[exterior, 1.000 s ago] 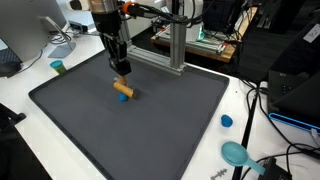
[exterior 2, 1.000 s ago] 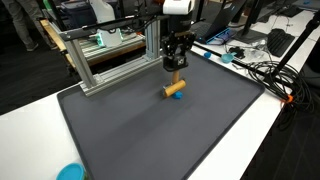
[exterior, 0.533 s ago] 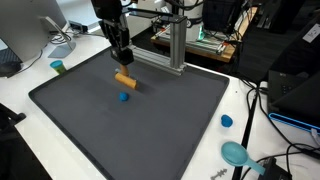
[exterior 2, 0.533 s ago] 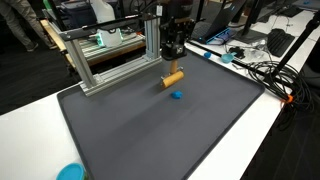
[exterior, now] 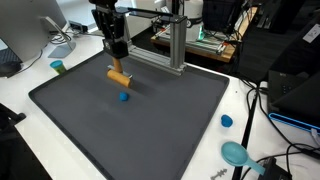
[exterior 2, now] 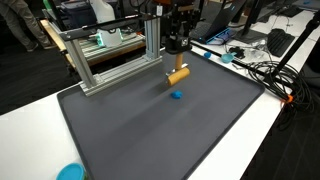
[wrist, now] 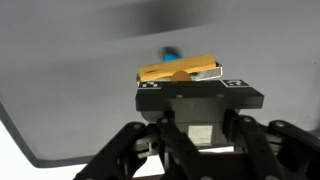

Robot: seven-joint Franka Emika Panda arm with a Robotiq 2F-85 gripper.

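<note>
My gripper (exterior: pixel 117 60) hangs above the dark grey mat (exterior: pixel 160 125), shut on an orange wooden roller (exterior: pixel 119 77) that dangles tilted below its fingers. The other outside camera shows the same gripper (exterior 2: pixel 178 55) with the roller (exterior 2: pixel 178 75) lifted off the mat (exterior 2: pixel 200 140). A small blue piece (exterior: pixel 124 97) lies on the mat just under the roller, apart from it, and it shows again as the blue piece (exterior 2: pixel 176 96). In the wrist view the roller (wrist: pixel 180 71) lies across the jaws, with the blue piece (wrist: pixel 172 55) beyond it.
An aluminium frame (exterior: pixel 175 40) stands along the mat's far edge, close to the arm. A blue cap (exterior: pixel 227 121) and a teal dish (exterior: pixel 236 153) lie on the white table beside the mat. A teal cup (exterior: pixel 58 67) and cables (exterior 2: pixel 265 70) sit around it.
The gripper has risen from the mat with the orange roller. The blue piece that was by the roller's end stayed on the mat.
</note>
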